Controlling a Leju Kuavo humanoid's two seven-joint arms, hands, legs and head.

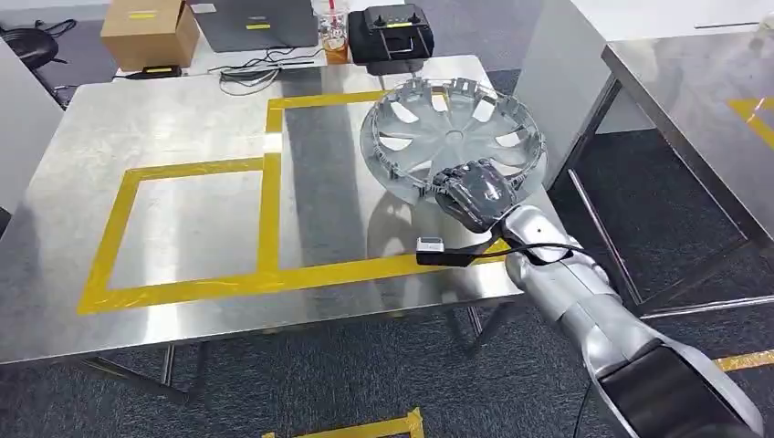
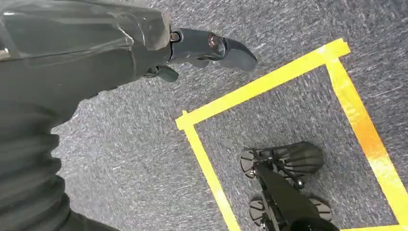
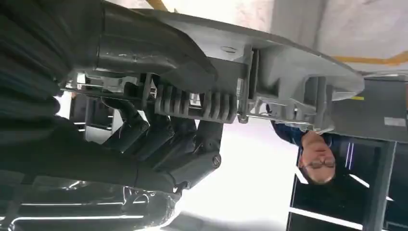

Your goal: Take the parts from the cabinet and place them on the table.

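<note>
Right hand grips hubcap, seemingly raised.

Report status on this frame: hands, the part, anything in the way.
Right hand grips the hubcap by its near rim, over the table's right taped box. Left hand hangs over the floor, holding nothing. Nothing in the way.

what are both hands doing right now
Left hand: hanging over the floor, holding nothing; open or closed cannot be told.
Right hand: gripping the rim of the hubcap at the table.
</note>
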